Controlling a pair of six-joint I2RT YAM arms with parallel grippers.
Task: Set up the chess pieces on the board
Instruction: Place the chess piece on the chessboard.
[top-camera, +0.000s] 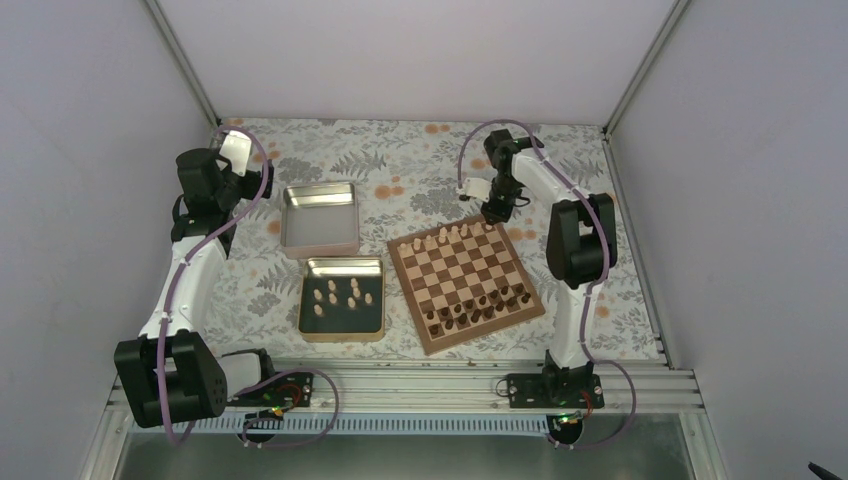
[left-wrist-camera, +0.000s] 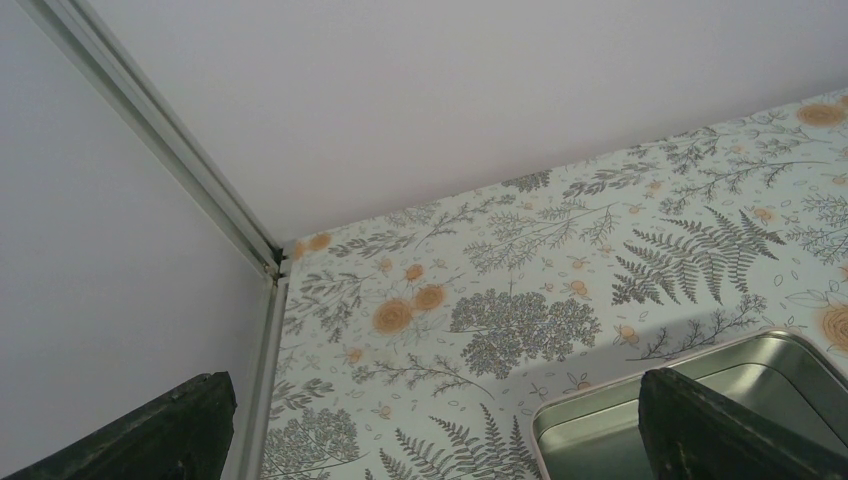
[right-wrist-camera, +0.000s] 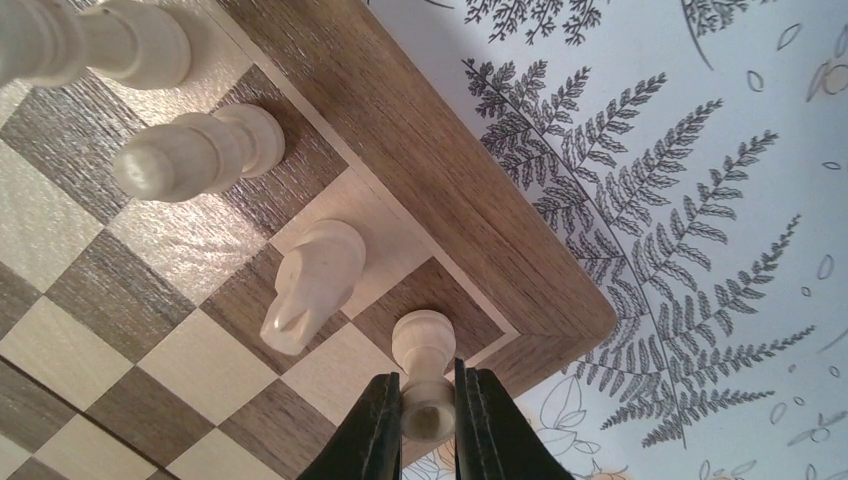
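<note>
our right gripper (right-wrist-camera: 427, 425) is clamped on the head of one small pale beige wooden chess piece (right-wrist-camera: 421, 345). the piece stands upright on the dark corner square of the square wooden chessboard (right-wrist-camera: 450, 170), which has light and dark brown checks and a reddish-brown border; in the top view this is its far right corner. just beside the held piece on the back row stands a pale knight (right-wrist-camera: 310, 280), the nearest thing to the fingers but not touching them, with two more pale pieces further along. past the corner the border ends and the fern-and-flower patterned tablecloth (right-wrist-camera: 690, 200) runs on toward the right wall.

from above, dark brown chessmen (top-camera: 480, 303) crowd the board's near edge. left of the board a gold-rimmed square metal tin (top-camera: 342, 264) holds several loose pale beige chessmen (top-camera: 340, 296), and behind it lies a silver square metal tin (top-camera: 320, 247). our left gripper (left-wrist-camera: 435, 400) hangs near the far left corner, fingers wide apart and holding nothing, one finger above the silver tin's corner. the white wall and its aluminium frame post (left-wrist-camera: 170, 150) stand close on its left.
</note>
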